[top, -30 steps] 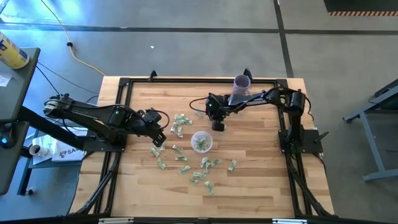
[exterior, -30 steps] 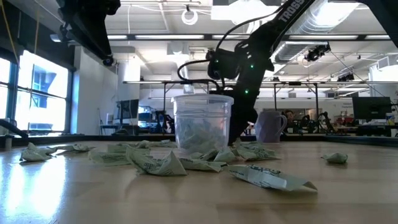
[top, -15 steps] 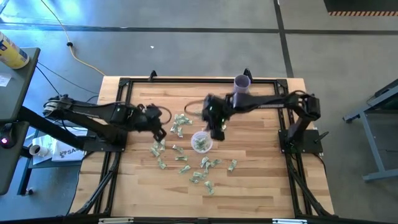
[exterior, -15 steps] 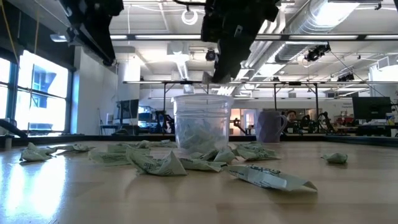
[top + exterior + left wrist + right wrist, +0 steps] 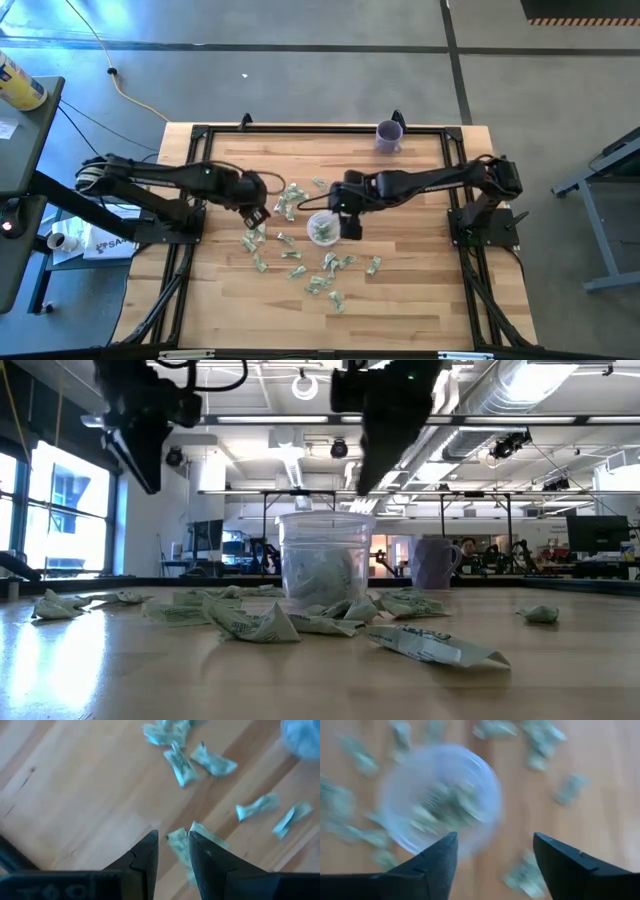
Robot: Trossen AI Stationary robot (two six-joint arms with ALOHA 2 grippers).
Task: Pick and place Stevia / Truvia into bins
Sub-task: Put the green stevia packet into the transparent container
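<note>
A second ago the right gripper (image 5: 347, 224) was down at the table top behind the clear cup, among the packets there; it has since swung forward and now stands just beside the clear cup (image 5: 323, 228), at its rim on the side toward the right arm's base; its fingers (image 5: 431, 865), which were nearly together, now stand wide apart with nothing between them, the clear cup showing below and ahead of them in the right wrist view. The left gripper (image 5: 256, 215) has come down a little above the scattered packets (image 5: 318, 268) and hangs over the nearest of them; its fingers (image 5: 145, 859) are set narrow, a slim gap between the tips, and one packet (image 5: 181, 845) lies on the wood right at that gap; I cannot tell whether it is gripped or merely under the tips.

The packets are small, pale green and white, crumpled and twisted at the ends; they lie loose on the wooden table (image 5: 410, 300), some just beyond the left gripper's tips, a bigger spread on the near side of the clear cup, and one well apart toward the right arm's side.

The clear cup stands upright in the middle of the spread, translucent with a whitish rim, and holds a heap of the same packets up to about half its height in the low view; the purple cup stands at the far edge, well apart from both grippers; what is inside it does not show.
</note>
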